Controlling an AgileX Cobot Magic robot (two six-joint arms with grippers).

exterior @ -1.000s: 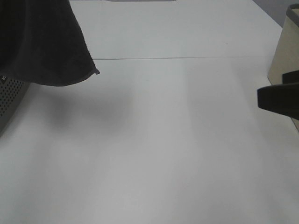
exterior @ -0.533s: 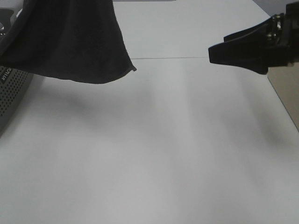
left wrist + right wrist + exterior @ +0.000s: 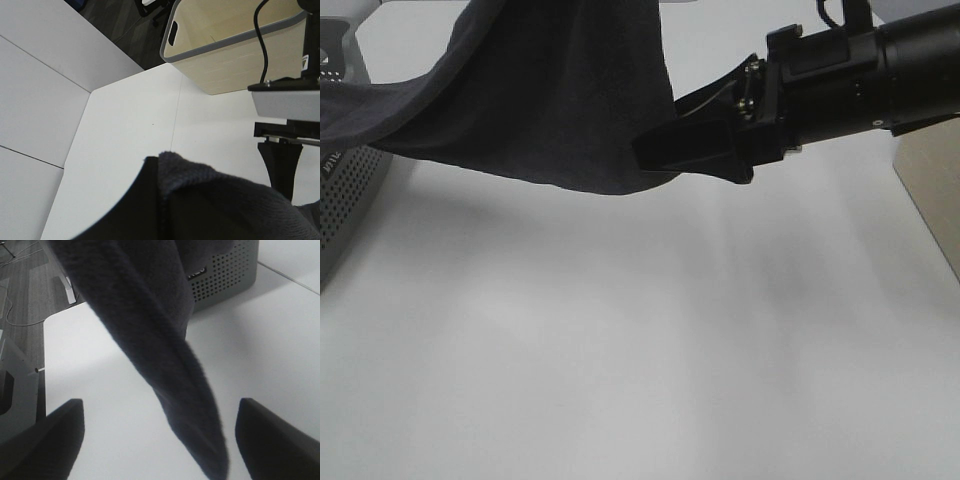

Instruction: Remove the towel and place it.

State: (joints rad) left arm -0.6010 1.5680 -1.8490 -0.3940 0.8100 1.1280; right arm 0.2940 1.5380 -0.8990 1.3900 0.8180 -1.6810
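While the left gripper (image 3: pixel 162 202) pinches the towel (image 3: pixel 550 100) aloft, its hanging edge drops between the wide-open, empty jaws of the right gripper (image 3: pixel 157 437).

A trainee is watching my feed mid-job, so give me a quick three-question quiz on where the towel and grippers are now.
1. True or false: the towel lies flat on the table.
2. The right gripper has its fingers: A) shut on the towel; B) open, the towel hanging between them; C) far from the towel.
3. Fill in: the left gripper holds the ___.
Key: 1 false; 2 B; 3 towel.
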